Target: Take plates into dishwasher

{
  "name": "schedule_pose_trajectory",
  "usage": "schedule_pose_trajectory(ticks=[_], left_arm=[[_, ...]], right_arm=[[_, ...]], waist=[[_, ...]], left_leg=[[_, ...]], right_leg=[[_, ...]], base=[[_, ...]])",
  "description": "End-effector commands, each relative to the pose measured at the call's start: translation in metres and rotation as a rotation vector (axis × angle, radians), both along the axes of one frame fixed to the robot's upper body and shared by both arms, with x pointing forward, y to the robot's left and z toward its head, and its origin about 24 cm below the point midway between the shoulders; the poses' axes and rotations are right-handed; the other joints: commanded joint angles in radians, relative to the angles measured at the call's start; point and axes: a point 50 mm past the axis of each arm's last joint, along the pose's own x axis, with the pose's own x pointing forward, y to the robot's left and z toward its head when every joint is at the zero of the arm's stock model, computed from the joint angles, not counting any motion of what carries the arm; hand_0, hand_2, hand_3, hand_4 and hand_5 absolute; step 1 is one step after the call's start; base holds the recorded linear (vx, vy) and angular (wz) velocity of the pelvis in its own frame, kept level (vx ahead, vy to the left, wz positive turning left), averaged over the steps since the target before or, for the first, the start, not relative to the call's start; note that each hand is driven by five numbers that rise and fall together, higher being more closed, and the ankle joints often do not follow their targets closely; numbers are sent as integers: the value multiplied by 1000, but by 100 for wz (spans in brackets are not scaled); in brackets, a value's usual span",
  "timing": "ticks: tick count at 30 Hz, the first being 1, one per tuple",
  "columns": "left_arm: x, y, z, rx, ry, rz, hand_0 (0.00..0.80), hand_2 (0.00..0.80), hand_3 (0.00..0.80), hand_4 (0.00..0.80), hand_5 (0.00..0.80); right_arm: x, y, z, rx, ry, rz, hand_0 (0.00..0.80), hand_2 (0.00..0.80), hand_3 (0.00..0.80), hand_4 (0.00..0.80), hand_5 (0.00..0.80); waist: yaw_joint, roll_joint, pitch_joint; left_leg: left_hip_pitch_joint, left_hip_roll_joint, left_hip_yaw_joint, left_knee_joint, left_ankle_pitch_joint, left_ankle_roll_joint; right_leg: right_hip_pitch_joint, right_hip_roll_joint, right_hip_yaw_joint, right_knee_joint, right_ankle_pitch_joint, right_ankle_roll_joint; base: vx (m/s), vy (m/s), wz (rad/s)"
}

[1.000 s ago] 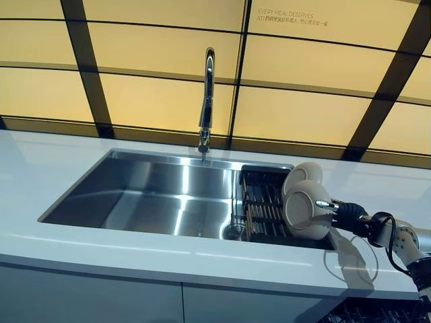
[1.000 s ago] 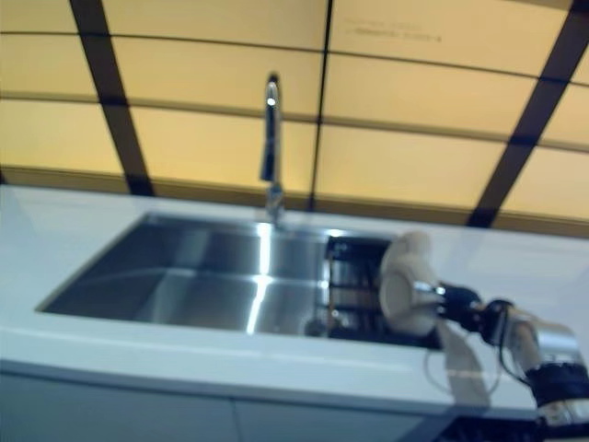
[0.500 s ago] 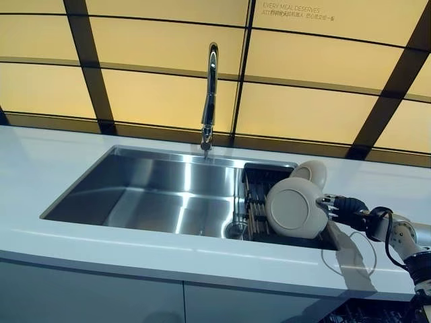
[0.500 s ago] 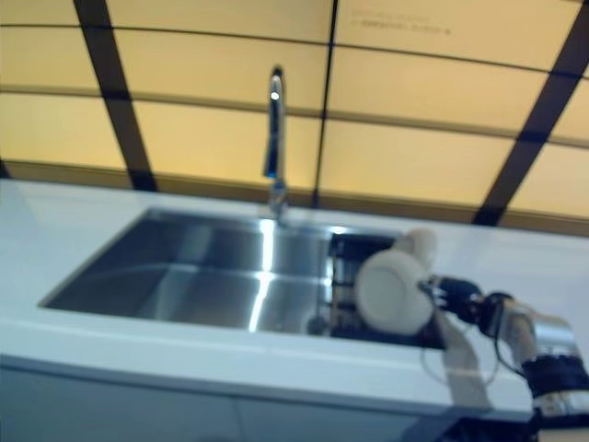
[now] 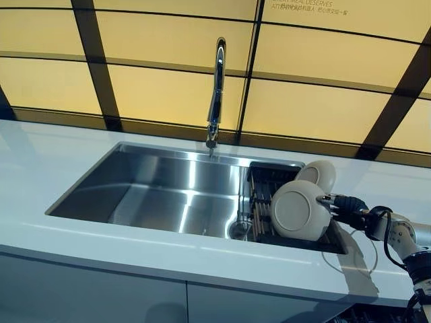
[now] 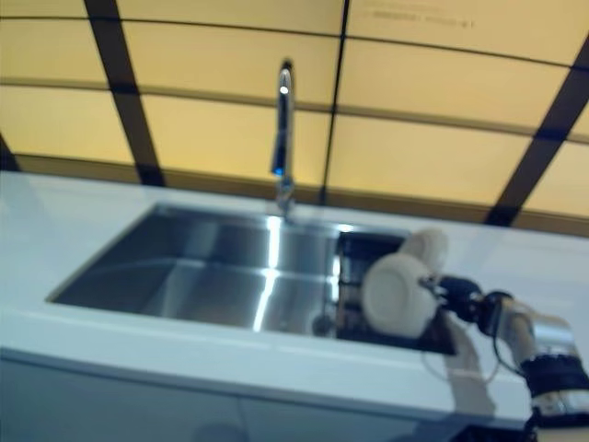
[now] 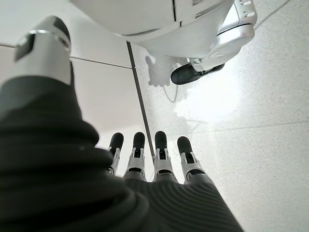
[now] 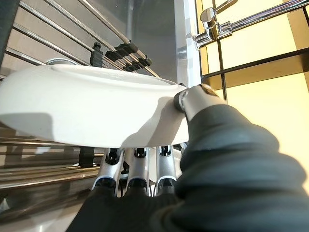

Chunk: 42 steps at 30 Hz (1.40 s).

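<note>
Right hand (image 5: 342, 204) is pinching 1 white plate (image 5: 296, 210) in the sink's (image 5: 161, 192) dish rack (image 5: 264, 195). Left hand (image 7: 145, 159) is hanging with fingers straight, gripping nothing.

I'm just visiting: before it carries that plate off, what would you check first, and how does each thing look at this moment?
1. Grip: right hand pinches the plate at its rim, thumb on one face, fingers under the other: ok.
2. Plate lifted free of the rack in the sink: cannot tell.
3. Second plate behind stays put: ok, it stands apart.
4. Faucet out of the path: ok, well off to the side.
5. Left hand free: ok, open, hanging low.
6. Dishwasher ready: cannot tell, barely in view.
</note>
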Motion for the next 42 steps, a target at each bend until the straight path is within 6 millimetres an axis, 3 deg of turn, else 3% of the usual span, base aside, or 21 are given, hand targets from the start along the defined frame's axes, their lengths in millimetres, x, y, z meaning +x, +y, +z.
schedule_pose_trajectory(ticks=[1, 13, 22, 34, 42], left_arm=[[22, 5, 5, 26, -42, -71, 0, 0, 0, 0, 0], [21, 5, 5, 21, -44, -59, 0, 0, 0, 0, 0], [16, 7, 5, 23, -44, -29, 0, 0, 0, 0, 0], [16, 5, 4, 18, -50, -14, 0, 0, 0, 0, 0], [15, 4, 3, 16, -50, -10, 0, 0, 0, 0, 0]], right_arm=[[18, 9, 34, -43, -139, 62, 800, 800, 800, 800, 800], [19, 30, 61, -32, -334, 110, 800, 800, 800, 800, 800], [5, 49, 95, -2, -580, 129, 800, 800, 800, 800, 800], [-10, 56, 121, 3, -756, 117, 800, 800, 800, 800, 800], [-18, 46, 132, -10, -841, 43, 800, 800, 800, 800, 800]], waist=[[11, -33, -35], [0, -32, -32], [-25, -29, -30], [-45, -27, -36], [-54, -27, -40]], left_leg=[[-29, -4, 9, -2, 20, 6], [-30, -6, 8, -2, 20, 9], [-27, -8, 14, -2, 18, 13], [-22, -9, 24, -2, 12, 16], [-23, -9, 27, -2, 11, 16]], right_leg=[[48, -49, 13, 5, -9, 49], [48, -49, 14, 7, -10, 49], [42, -51, 27, 11, -7, 52], [41, -51, 38, 12, -9, 52], [39, -52, 43, 14, -10, 53]], base=[[0, 0, 0], [0, 0, 0], [0, 0, 0], [0, 0, 0], [0, 0, 0]])
